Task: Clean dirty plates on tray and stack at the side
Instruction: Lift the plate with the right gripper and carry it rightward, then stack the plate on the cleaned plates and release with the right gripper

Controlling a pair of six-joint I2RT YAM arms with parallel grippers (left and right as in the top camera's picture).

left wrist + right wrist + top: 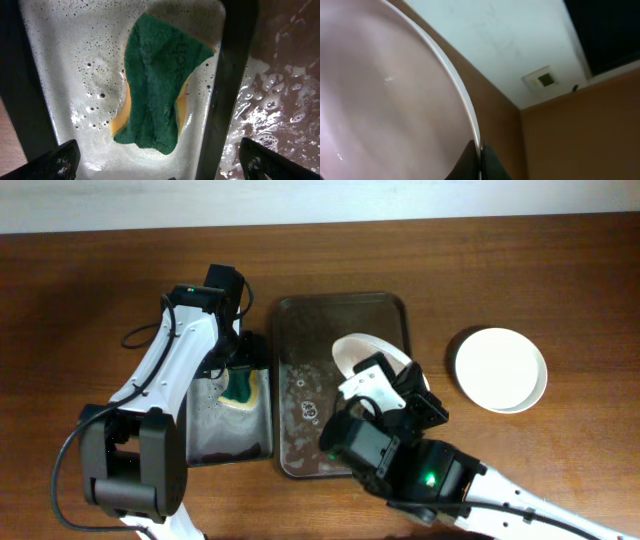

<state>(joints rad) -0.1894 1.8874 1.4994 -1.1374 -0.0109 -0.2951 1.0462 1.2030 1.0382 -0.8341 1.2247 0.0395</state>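
My right gripper (480, 162) is shut on the rim of a pinkish-white plate (385, 100) and holds it tilted above the large dark brown tray (300, 320); the plate shows in the overhead view (355, 352) over the tray's right half. My left gripper (160, 170) is open, its fingers wide apart just above the green-yellow sponge (157, 85), which lies in soapy water in the small black tray (205, 435). A white plate (500, 368) lies on the table to the right of the brown tray. No pale green plate is in view.
The brown tray holds foamy water (305, 395). My right arm's body (400, 460) covers the tray's lower right corner. The small black tray stands right against the brown tray's left edge. Bare wooden table (560, 270) lies around both.
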